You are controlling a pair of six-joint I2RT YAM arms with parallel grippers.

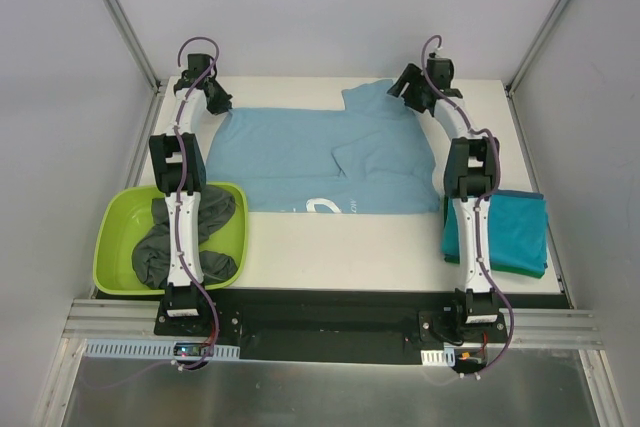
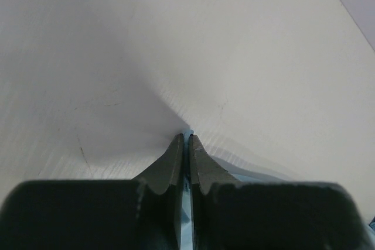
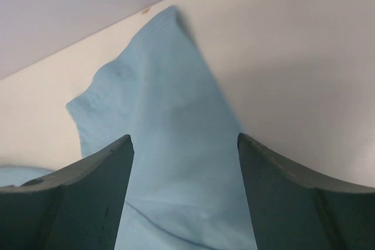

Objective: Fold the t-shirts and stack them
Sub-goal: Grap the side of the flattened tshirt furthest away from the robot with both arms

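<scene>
Top view: a white table (image 1: 330, 247) inside a pale-walled enclosure, with 2 robot arms mounted at its near edge. A light blue t-shirt (image 1: 290, 162) lies spread across the far middle of the table, with a white printed mark (image 1: 322, 207) near its near hem and 1 part folded over onto the body. At the near left corner sits a lime-green tub (image 1: 112, 237). It holds a crumpled heap of dark grey t-shirts (image 1: 222, 219); how many cannot be told. The left arm (image 1: 183, 237) stretches over the tub and hides the middle of the heap. At the near right, beside the right arm, a teal t-shirt (image 1: 520, 232) lies folded flat on the table, outside any container. The left gripper (image 1: 218, 99) is down at the far left corner of the light blue t-shirt. The right gripper (image 1: 408, 87) is at the shirt's far right corner, where a sleeve sticks out toward the back wall.

Left wrist view: the 2 dark fingers (image 2: 170, 174) are pressed together, pinching a thin sliver of light blue cloth that shows between them. Bare white table fills most of the rest of the view.

Right wrist view: the 2 fingers (image 3: 99, 185) stand spread wide apart and hold nothing. Between and beyond them lies the light blue sleeve, flat on the table and tapering to a point near the back wall
</scene>
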